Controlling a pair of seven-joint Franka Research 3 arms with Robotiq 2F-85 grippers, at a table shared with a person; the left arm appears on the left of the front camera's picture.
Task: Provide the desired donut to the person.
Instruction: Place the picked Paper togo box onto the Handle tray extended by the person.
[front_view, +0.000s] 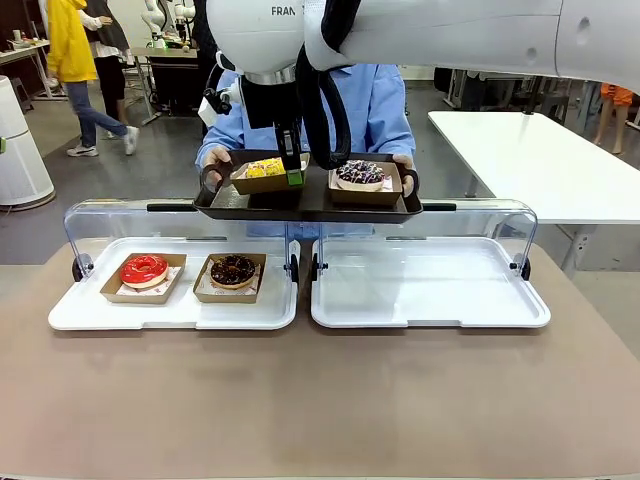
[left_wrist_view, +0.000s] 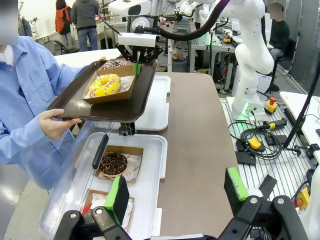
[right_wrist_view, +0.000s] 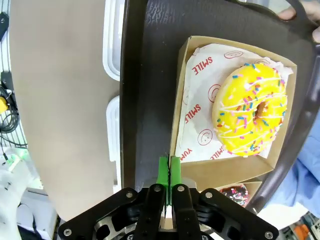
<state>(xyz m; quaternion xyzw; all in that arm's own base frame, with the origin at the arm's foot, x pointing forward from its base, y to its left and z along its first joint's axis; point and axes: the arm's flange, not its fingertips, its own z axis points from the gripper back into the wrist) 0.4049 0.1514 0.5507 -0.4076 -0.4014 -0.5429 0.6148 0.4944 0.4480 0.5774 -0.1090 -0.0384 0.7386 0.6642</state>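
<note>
While the person (front_view: 372, 105) in the light blue shirt holds a dark tray (front_view: 310, 205) out over the far edge of the table, the right gripper (right_wrist_view: 170, 167) has its green pads pressed together on the near wall of the cardboard box (right_wrist_view: 187, 170) carrying the yellow sprinkled donut (right_wrist_view: 251, 110), and that box sits on the left half of the tray. A second box with a purple-iced donut (front_view: 360, 173) already rests on the tray's right half. The delivery step looks nearly done: what remains, by my reading, is for the right gripper to part its pads and lift straight up and back without dragging the box or nudging the tray. The left gripper (left_wrist_view: 175, 192) hangs open off to the left of the near white tray (front_view: 170, 315), holding nothing. On that tray a red-glazed donut (front_view: 144, 269) and a chocolate donut (front_view: 233, 270) stay in their boxes, and the white tray to the right (front_view: 430, 310) is bare. The right wrist view gives the pinch on the box wall plainly, which the front view half hides behind the arm. The left wrist view shows the person's hand (left_wrist_view: 57, 122) under the tray's edge and the tray tilted slightly, so a gentle release matters.
</note>
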